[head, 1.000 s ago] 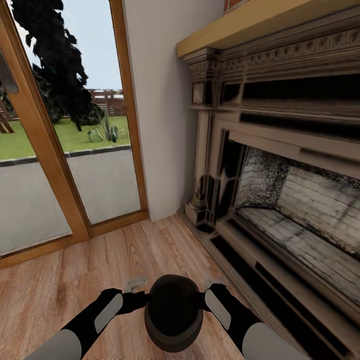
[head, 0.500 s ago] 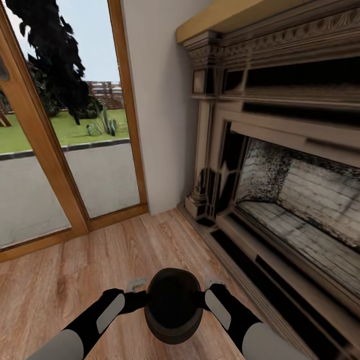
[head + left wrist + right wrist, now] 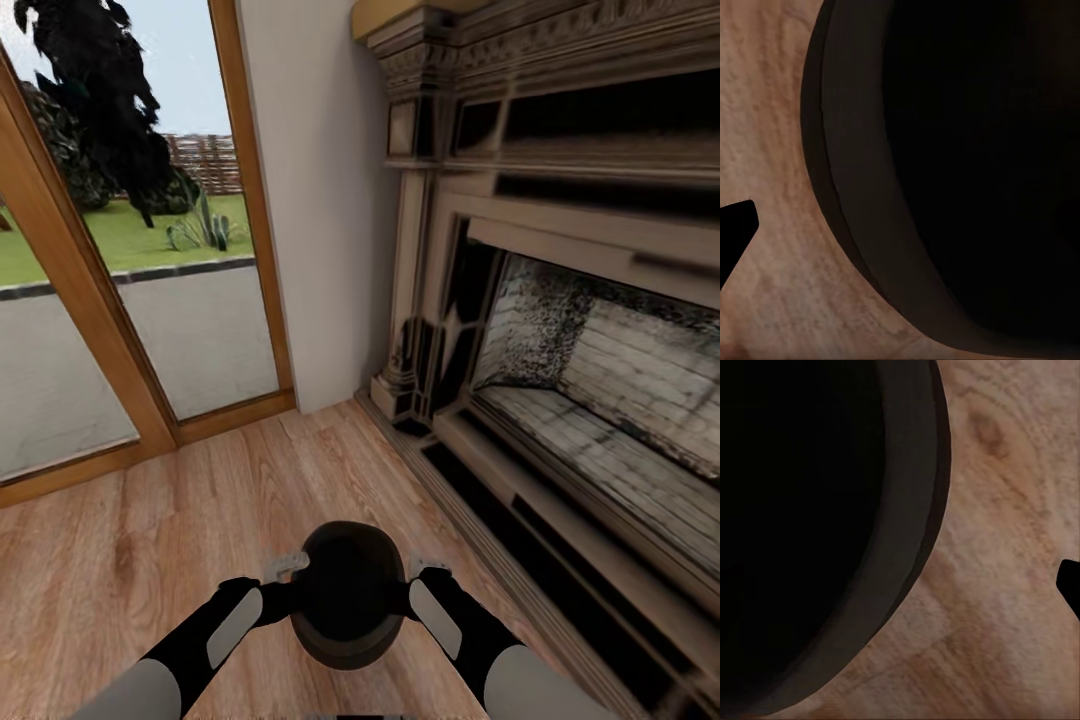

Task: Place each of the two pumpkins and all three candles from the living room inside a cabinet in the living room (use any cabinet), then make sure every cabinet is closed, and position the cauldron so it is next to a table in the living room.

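Note:
The black cauldron (image 3: 347,595) hangs low in the head view, over the wooden floor, carried between both arms. My left gripper (image 3: 288,590) holds its rim on one side and my right gripper (image 3: 408,590) holds the opposite side. In the left wrist view the dark mouth of the cauldron (image 3: 945,150) looms large, with one black fingertip (image 3: 733,229) outside the rim. The right wrist view gives the same close look at the cauldron (image 3: 795,510) and a fingertip (image 3: 1071,589). The inner fingers are lost in the dark interior. Pumpkins, candles, cabinet and table are out of view.
A large carved fireplace (image 3: 560,330) with a raised hearth step (image 3: 520,540) runs along the right. A wood-framed glass door (image 3: 130,330) to the garden stands ahead on the left, with a white wall section (image 3: 320,200) between them. Wooden floor (image 3: 200,520) lies ahead.
The whole view has shifted, so the camera moved: the mantel top has slid up mostly out of the picture. The cauldron stays between both grippers, a little higher in the picture.

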You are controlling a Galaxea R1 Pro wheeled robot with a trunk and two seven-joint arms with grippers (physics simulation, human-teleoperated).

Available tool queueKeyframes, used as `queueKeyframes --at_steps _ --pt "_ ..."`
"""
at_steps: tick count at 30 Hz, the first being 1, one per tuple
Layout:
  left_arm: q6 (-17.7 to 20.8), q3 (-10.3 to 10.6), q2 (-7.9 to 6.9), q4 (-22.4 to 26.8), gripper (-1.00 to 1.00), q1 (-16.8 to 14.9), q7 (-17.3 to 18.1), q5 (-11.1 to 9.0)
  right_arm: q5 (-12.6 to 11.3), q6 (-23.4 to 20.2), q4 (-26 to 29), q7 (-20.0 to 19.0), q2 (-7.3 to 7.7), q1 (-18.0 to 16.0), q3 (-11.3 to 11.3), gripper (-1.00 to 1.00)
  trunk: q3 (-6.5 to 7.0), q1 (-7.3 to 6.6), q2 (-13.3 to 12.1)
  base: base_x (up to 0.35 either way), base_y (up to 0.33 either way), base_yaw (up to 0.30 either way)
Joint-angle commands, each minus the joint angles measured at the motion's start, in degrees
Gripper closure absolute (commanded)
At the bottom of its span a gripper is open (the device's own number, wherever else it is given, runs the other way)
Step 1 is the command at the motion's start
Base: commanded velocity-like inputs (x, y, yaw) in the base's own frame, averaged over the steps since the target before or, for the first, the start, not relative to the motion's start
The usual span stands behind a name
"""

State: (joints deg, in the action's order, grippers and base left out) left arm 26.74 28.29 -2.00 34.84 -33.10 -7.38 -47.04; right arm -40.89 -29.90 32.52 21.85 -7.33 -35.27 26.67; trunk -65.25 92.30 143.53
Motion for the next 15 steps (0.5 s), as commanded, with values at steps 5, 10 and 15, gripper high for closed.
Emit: queueKeyframes --at_steps 5,10,15 --pt "0.0 0.1 0.01 -0.6 -1.00 0.0 -0.5 -0.4 -0.6 0.1 0.1 0.6 0.03 0.0 0.3 -1.00 -1.17 0.11 0.1 0.000 0.000 0.000" --pt "0.0 0.0 0.06 -1.6 -1.00 0.0 -0.5 -0.3 -0.7 3.6 0.1 0.4 -0.08 0.0 0.4 -1.00 -1.61 0.17 0.1 0.000 0.000 0.000" --pt "0.0 0.0 0.01 -1.7 -1.00 0.0 -0.5 -0.2 -0.7 8.6 0.0 -2.0 -0.12 0.0 0.8 -1.00 -1.61 0.17 0.1 0.000 0.000 0.000"
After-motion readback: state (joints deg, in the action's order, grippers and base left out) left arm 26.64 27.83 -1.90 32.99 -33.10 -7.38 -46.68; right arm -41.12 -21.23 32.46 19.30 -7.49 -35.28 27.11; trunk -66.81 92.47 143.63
